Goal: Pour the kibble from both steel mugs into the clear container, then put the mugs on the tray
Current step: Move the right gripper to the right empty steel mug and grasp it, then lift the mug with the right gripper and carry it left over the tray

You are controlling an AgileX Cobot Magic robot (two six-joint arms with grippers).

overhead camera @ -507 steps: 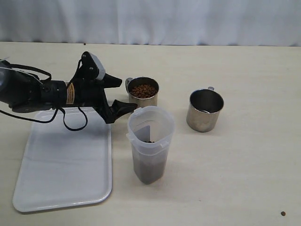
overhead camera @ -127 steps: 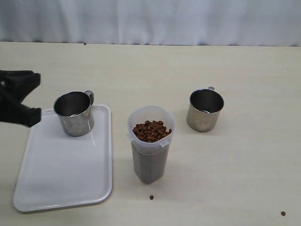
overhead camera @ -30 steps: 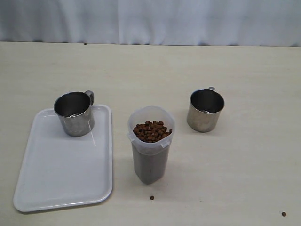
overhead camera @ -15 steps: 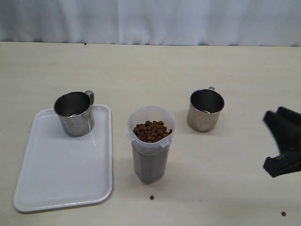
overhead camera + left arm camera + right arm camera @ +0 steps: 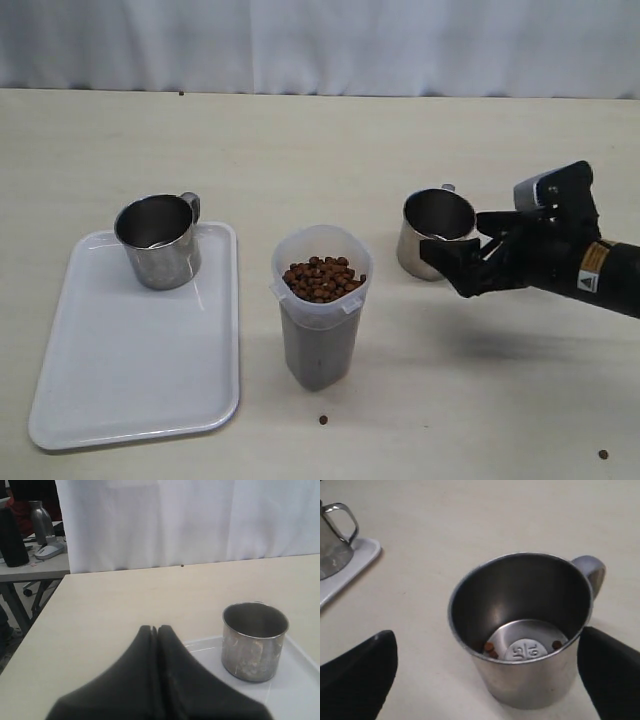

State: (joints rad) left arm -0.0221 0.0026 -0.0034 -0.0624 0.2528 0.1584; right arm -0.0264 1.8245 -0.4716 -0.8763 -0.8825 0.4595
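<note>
The tray [image 5: 130,380] on the left holds one mug [image 5: 158,242]; the full tub [image 5: 318,320] stands mid-table. The right gripper [image 5: 465,248] has its jaws wide either side of the other mug [image 5: 432,235] (a few pellets [image 5: 490,648] inside) — I'd close squarely and lift level. The left gripper [image 5: 157,680] is pinched shut, empty.

Pale beige table [image 5: 300,140], white curtain [image 5: 320,45] hanging behind it. Past the table's corner in the left wrist view, a grey side table [image 5: 47,571] carrying a metal bottle [image 5: 41,520], a white mouse [image 5: 48,551], a black object [image 5: 12,537].
</note>
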